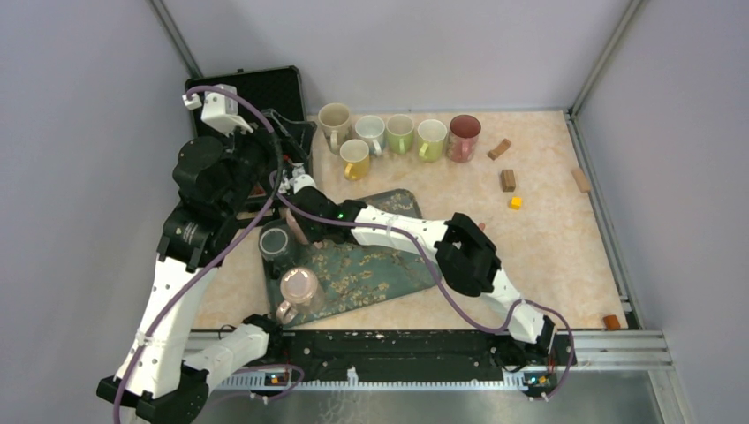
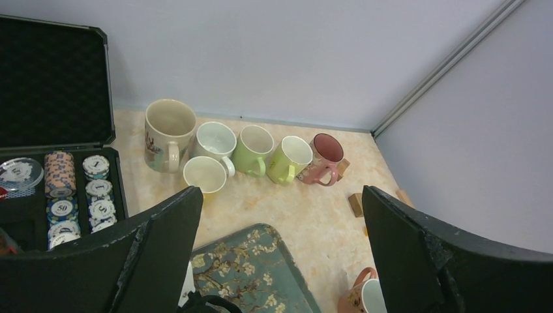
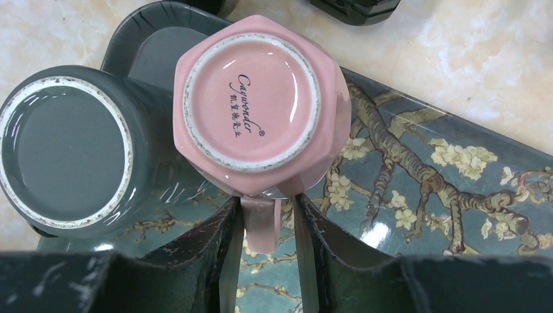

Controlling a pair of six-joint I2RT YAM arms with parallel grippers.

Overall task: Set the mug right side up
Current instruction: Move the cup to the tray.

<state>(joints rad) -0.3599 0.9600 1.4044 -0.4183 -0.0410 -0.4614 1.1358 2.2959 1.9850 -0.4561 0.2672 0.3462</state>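
A pink mug (image 3: pixel 251 98) stands upside down on the teal blossom tray (image 3: pixel 456 169), its stamped base facing up. Its handle (image 3: pixel 261 222) lies between the fingers of my right gripper (image 3: pixel 264 205). The left finger touches the handle and a thin gap shows at the right finger, so the jaws are narrow but open. In the top view that gripper (image 1: pixel 300 216) covers most of the mug (image 1: pixel 297 233). My left gripper (image 2: pixel 280 248) hangs wide open, high up by the chip case, holding nothing.
A dark grey mug (image 3: pixel 65 147) stands upside down, nearly touching the pink one. Another pink mug (image 1: pixel 298 287) sits at the tray's near corner. A row of upright mugs (image 1: pixel 397 134) lines the back. A black chip case (image 2: pixel 65 189), wooden blocks (image 1: pixel 508 179) and a floral mug (image 2: pixel 362 297) are nearby.
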